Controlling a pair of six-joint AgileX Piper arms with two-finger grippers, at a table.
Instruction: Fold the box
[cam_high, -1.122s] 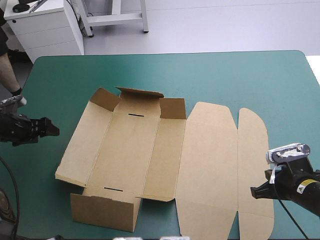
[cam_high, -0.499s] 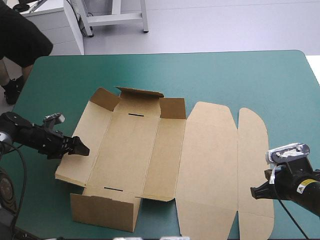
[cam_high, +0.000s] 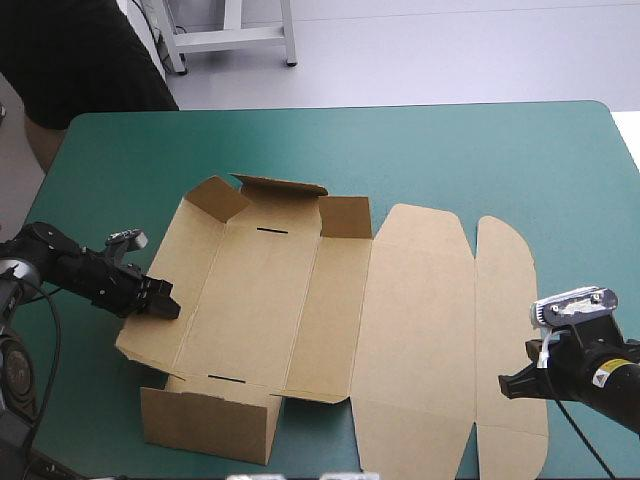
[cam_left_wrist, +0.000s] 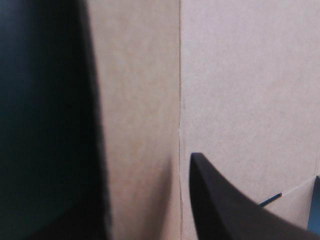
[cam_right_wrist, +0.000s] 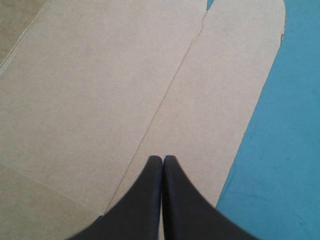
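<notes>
Black fingers (cam_left_wrist: 225, 200) of the left gripper (cam_high: 166, 300) standing apart, left side panel's board between them, brown box (cam_high: 330, 310) lying mostly flat mid-table on the teal-green cover (cam_high: 450, 150), near end wall raised, right gripper (cam_right_wrist: 163, 159) pinched together, empty, over the right flap

ROBOTICS LAB: A left robot arm (cam_high: 70, 268) and a right robot arm (cam_high: 600, 385) are working at a teal-green desk (cam_high: 480, 150), with a white metal frame (cam_high: 230, 38) standing on the pale floor (cam_high: 450, 50) behind.
</notes>
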